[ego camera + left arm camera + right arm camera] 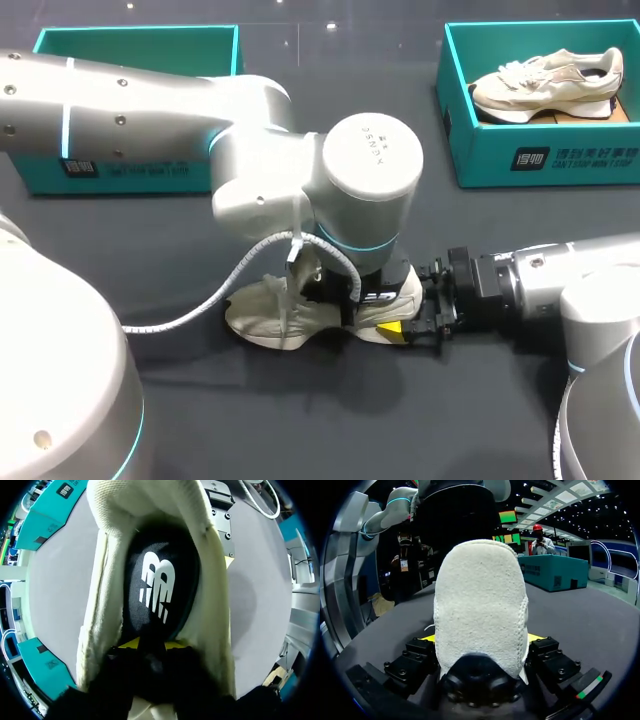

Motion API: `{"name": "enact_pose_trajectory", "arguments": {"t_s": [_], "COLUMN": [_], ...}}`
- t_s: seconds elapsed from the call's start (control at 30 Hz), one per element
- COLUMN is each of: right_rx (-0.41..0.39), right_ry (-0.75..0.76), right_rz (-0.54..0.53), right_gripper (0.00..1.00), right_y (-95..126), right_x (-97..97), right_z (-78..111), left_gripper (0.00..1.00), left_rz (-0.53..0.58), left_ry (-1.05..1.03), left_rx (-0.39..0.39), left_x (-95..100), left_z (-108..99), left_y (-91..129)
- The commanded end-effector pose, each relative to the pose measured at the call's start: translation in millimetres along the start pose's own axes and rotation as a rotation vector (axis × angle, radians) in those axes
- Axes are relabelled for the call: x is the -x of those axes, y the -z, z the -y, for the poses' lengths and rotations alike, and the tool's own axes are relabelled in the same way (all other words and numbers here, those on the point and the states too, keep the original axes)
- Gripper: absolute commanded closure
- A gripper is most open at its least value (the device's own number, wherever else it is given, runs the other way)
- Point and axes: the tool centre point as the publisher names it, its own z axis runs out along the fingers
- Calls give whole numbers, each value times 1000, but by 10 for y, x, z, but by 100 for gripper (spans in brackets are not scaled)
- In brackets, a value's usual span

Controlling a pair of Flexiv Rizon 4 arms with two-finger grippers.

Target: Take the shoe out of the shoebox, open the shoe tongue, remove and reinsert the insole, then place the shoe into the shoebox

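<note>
Shoe (275,315): lies mid-counter (300,420), heel toward my right arm.
Right tool (481,637): pinching the shoe's heel (a yellow tip on either side).
Left tool (152,644): down in the shoe's mouth, over the dark insole (160,585); nearly pressed together.
Left shoebox (130,45): far left, well apart.
Right shoebox (545,150): far right, holding a second shoe (545,85).

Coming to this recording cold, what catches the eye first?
The left arm looms over a cream shoe mid-table, the left gripper down in its mouth above the black insole. The right gripper clamps the heel, and a second shoe lies in the teal shoebox at the far right.
</note>
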Motion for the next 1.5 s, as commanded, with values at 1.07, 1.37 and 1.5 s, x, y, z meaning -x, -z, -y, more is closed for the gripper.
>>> {"name": "enact_pose_trajectory", "arguments": {"t_s": [1.07, 1.37, 1.5], "right_rx": [-5, -5, -5], "right_ry": [0, 0, 0], "right_rz": [-1, -1, -1], "right_gripper": [100, 100, 100], "right_y": [-13, -13, -13], "right_x": [-28, -28, -28], "right_z": [2, 2, 2], "left_gripper": [100, 100, 100], "left_rz": [-272, -272, -260], "left_ry": [19, 28, 42], "left_rx": [-288, -352, -383], "left_x": [91, 27, 22], "left_z": [-321, -261, -305], "left_y": [245, 373, 442]}}
